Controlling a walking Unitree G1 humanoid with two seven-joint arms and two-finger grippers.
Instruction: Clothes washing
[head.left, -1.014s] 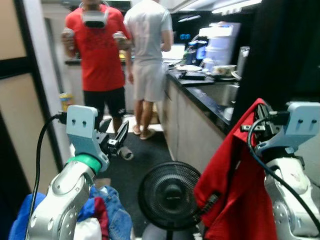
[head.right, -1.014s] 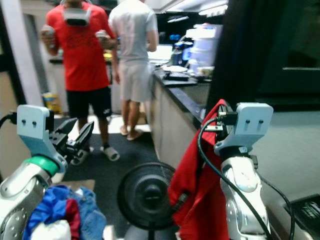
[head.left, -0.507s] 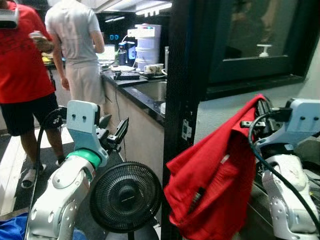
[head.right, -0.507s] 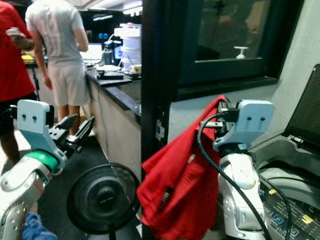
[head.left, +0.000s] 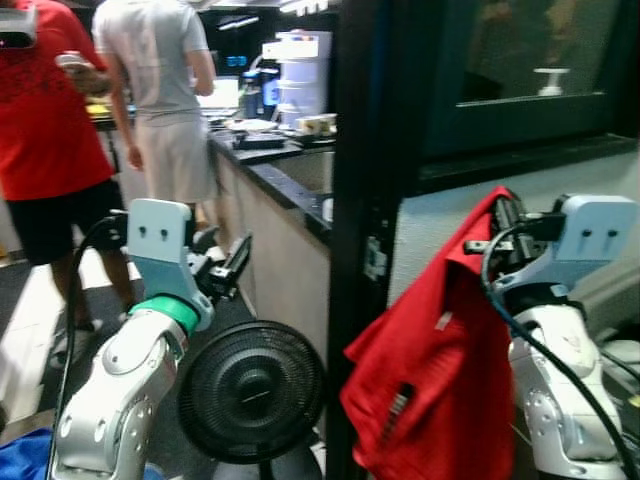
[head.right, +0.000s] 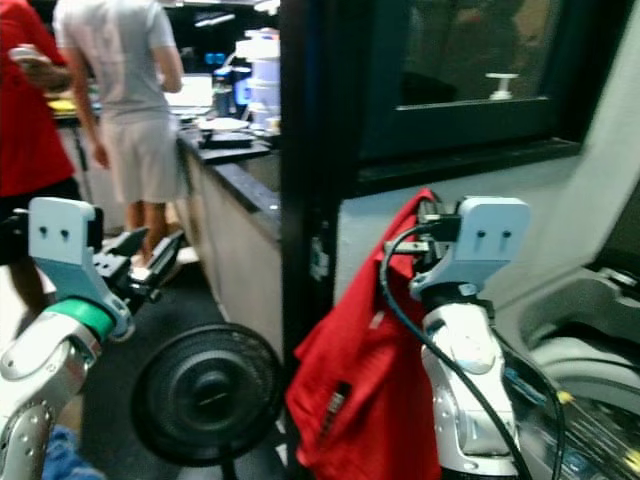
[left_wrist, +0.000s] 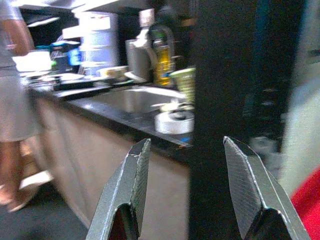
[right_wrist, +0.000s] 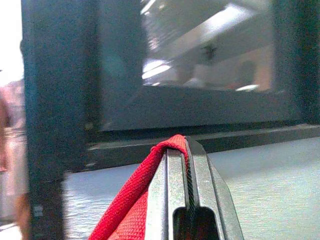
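Note:
A red garment (head.left: 430, 350) hangs from my right gripper (head.left: 503, 215), which is shut on its top edge; the cloth droops down in front of my right arm. In the right wrist view the red garment (right_wrist: 140, 195) is pinched between the closed fingers (right_wrist: 187, 170), facing a dark window. My left gripper (head.left: 235, 262) is raised at the left, open and holding nothing. Its two fingers (left_wrist: 130, 185) stand wide apart in the left wrist view, pointing toward a black counter with a sink (left_wrist: 135, 100). A bit of blue clothing (head.left: 25, 462) lies at the bottom left.
A black floor fan (head.left: 252, 392) stands low between my arms. A dark door post (head.left: 360, 200) rises straight ahead, with a window (head.left: 530, 60) to its right. Two people (head.left: 150, 90) stand at the far left beside the kitchen counter (head.left: 290, 185). A grey machine (head.right: 590, 330) sits at the right.
The camera has swung right from the hallway to the door post and window, then steadied. The red garment stays in my right gripper; the left gripper stays open.

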